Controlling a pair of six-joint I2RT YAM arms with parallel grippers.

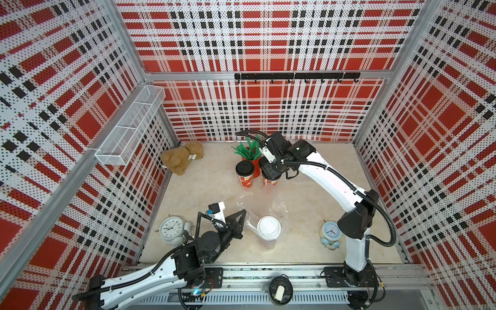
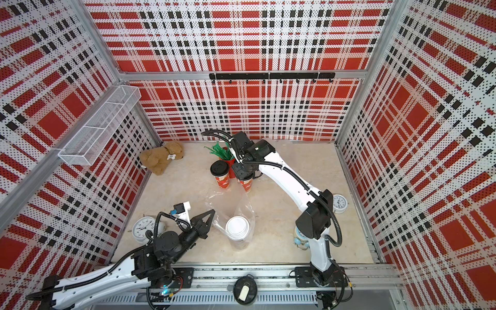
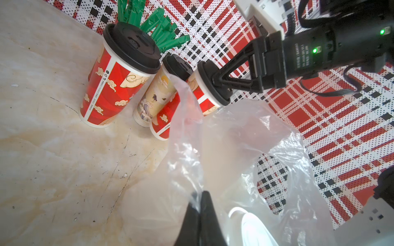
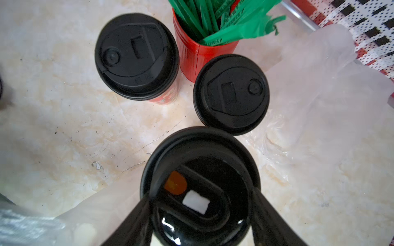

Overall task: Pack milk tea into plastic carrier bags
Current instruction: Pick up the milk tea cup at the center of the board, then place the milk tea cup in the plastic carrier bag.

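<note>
A clear plastic carrier bag (image 1: 264,206) (image 3: 234,136) lies at the front middle of the table with a white-lidded milk tea cup (image 1: 269,228) (image 2: 236,226) standing in it. My left gripper (image 1: 243,214) (image 3: 201,196) is shut on the bag's edge beside that cup. Near the back, my right gripper (image 1: 269,174) (image 4: 200,196) is shut on the black lid of a milk tea cup (image 3: 204,95) (image 4: 200,170), which leans. Two more black-lidded cups (image 4: 136,56) (image 4: 231,93) stand just beyond it. A second clear bag (image 4: 319,74) lies next to them.
A red holder of green straws (image 1: 252,158) stands right behind the cups. A teddy bear (image 1: 182,158) sits at the back left, and alarm clocks (image 1: 171,228) (image 1: 330,232) stand front left and front right. A loose black lid (image 1: 280,291) rests on the front rail.
</note>
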